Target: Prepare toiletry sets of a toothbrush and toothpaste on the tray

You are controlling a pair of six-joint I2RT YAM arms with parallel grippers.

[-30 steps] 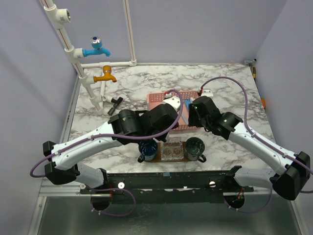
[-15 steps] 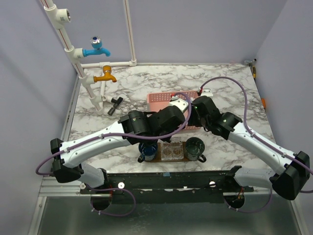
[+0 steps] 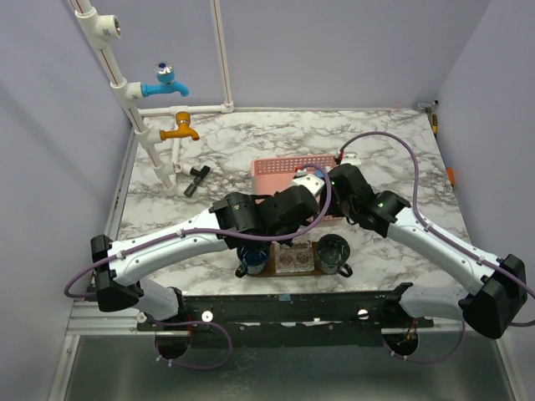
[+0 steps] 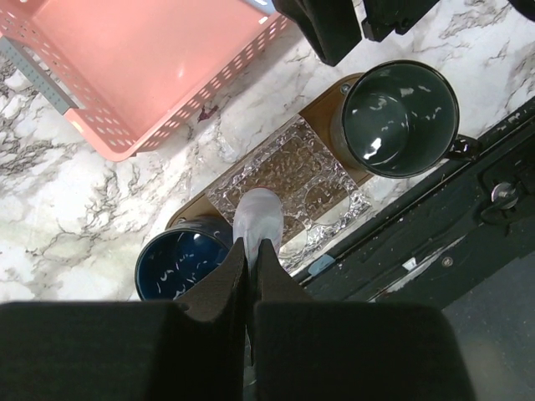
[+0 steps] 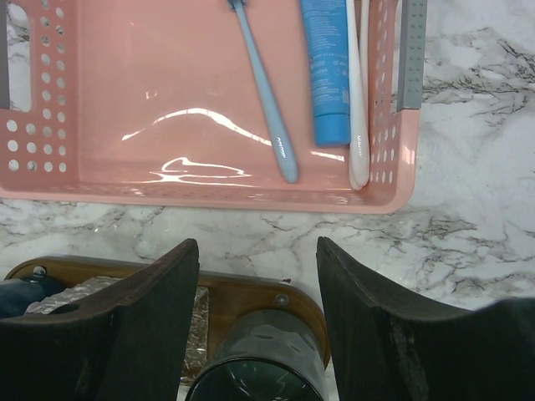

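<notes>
Left gripper (image 4: 251,251): black fingers pressed together, pinching a pale whitish rounded-ended item (image 4: 257,215). Only its free end shows past the fingertips, so whether it is a brush handle or a tube cannot be told.
- The item's end lies over a clear embossed glass dish (image 4: 313,171), at the dish's edge next to a dark blue glossy mug (image 4: 177,261). Contact with the dish cannot be told.
- The dish rests on an elongated dark brown wooden tray (image 4: 320,114), between the blue mug and a dark green glossy mug (image 4: 399,117). Both mugs stand upright on the tray, one at each end.

Right gripper (image 5: 255,246): black fingers partly open with nothing between them, hanging above the strip of grey-veined white marble tabletop (image 5: 493,217) that separates the tray from a pink slotted plastic basket (image 5: 167,100).
- On the basket floor, right-hand part: a light-blue plastic toothbrush (image 5: 263,92) lying slightly aslant.
- Just beside it, a blue soft tube (image 5: 324,71) with its upper end cut off by the frame edge.
- A white plastic toothbrush (image 5: 358,92) lies between the tube and the basket's side wall.
- The rest of the basket floor shows bare pink plastic.

Top view: both arms reach in over the gap between basket and tray, hiding most of the basket. The tray sits near the table's front edge, with the basket just behind it.
</notes>
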